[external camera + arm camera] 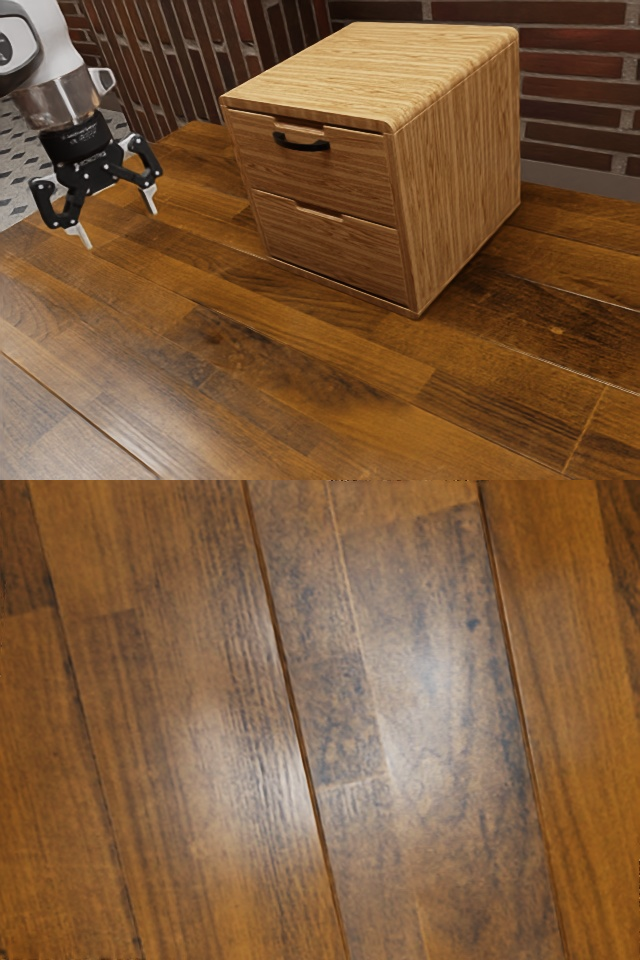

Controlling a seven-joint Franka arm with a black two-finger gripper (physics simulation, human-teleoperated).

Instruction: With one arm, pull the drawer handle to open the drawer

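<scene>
A light wooden cabinet [400, 130] with two drawers stands on the dark plank floor at the middle right of the exterior view. Its top drawer [320, 165] carries a black curved handle [301, 144] and sits flush with the cabinet front; the lower drawer [335, 245] is flush too. My gripper [115, 222] hangs at the exterior view's left, well clear of the cabinet and lower than the handle, pointing down at the floor. Its fingers [150, 198] stand wide apart with nothing between them.
Bare wooden floor planks [320, 720] lie under my hand. A brick wall [580, 90] runs behind the cabinet, and a patterned grey floor patch [20, 160] shows at the far left. Open floor [300, 400] stretches in front of the cabinet.
</scene>
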